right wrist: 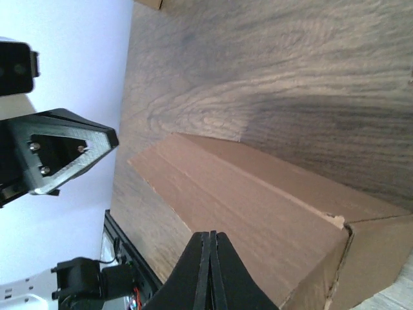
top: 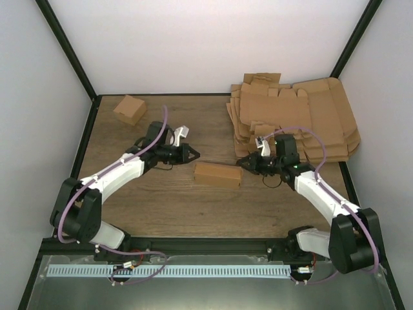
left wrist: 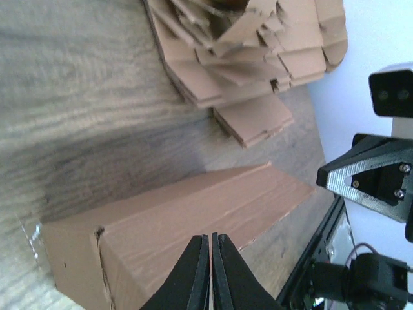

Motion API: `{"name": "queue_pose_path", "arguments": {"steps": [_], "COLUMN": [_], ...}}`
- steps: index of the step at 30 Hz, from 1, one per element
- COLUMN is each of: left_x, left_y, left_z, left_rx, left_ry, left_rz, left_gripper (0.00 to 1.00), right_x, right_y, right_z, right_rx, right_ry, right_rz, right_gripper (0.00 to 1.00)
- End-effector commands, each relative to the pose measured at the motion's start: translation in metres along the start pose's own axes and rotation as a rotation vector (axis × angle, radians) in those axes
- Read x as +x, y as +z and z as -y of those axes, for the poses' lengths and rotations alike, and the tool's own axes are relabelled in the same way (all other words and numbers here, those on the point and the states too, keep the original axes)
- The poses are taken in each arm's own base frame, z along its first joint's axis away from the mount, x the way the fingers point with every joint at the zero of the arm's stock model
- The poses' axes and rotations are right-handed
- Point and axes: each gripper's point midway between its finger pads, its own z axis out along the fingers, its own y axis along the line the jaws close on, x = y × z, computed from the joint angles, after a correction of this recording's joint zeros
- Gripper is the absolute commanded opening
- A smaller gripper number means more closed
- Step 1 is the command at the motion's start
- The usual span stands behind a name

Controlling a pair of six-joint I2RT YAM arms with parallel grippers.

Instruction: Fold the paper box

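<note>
**Top external view: folded box mid-desk, both my jaws pinched shut beside it**

The desk (top: 161, 206) is fenced by a black frame with white walls behind. Bare wood lies open on the near side of the paper box (top: 217, 175) and to its left. The far right corner is crowded by a stack of flat cardboard blanks (top: 303, 116) that spills past the right edge. A small folded box (top: 130, 109) sits well apart in the far left corner.

The paper box lies at the middle of the desk, a long closed brown block. My left jaws are closed on nothing just off its far left corner. My right jaws are closed and empty near its right end.

The right wrist view cuts off one of the box's ends. I cannot tell whether my tips touch it.
</note>
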Motion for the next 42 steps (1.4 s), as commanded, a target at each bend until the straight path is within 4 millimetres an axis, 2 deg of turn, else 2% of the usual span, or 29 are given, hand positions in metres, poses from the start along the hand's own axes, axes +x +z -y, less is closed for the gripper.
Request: {"name": "queue_pose_path", "arguments": {"steps": [1,10,13,16,23,28,31,36,42], "left_x": [0.02,0.052,0.057,0.058,0.045,0.023,0.018,0.037,0.067], "left_y": [0.008,0.018,0.021,0.023,0.02,0.006,-0.005,-0.011,-0.003], "left_z": [0.0,-0.028,-0.035,-0.04,-0.031,-0.003,0.015,0.03,0.011], "left_rx": [0.085,0.055,0.048,0.031,0.042,0.078,0.102,0.198,0.201], "left_ry": [-0.018,-0.063,-0.069,-0.068,-0.036,0.015,0.045,0.038,-0.014], "left_rz": [-0.06,-0.112,-0.123,-0.121,-0.084,-0.041,-0.046,-0.119,-0.171], "left_gripper": [0.04,0.04,0.04,0.04,0.04,0.04,0.04,0.04,0.04], "right_x": [0.007,0.043,0.046,0.04,0.021,0.008,0.005,0.015,0.034], "right_y": [0.002,0.015,0.017,0.016,0.015,0.012,0.01,0.015,0.03], "right_z": [-0.009,0.033,0.039,0.038,0.023,0.005,-0.007,-0.001,0.027], "right_rx": [-0.092,-0.042,-0.035,-0.021,-0.036,-0.073,-0.111,-0.136,-0.138], "right_ry": [0.002,0.07,0.079,0.064,0.013,-0.037,-0.062,-0.042,0.018], "right_rz": [-0.029,-0.086,-0.089,-0.067,-0.042,-0.038,-0.05,-0.078,-0.122], "right_gripper": [0.01,0.01,0.01,0.01,0.01,0.01,0.01,0.01,0.01]}}
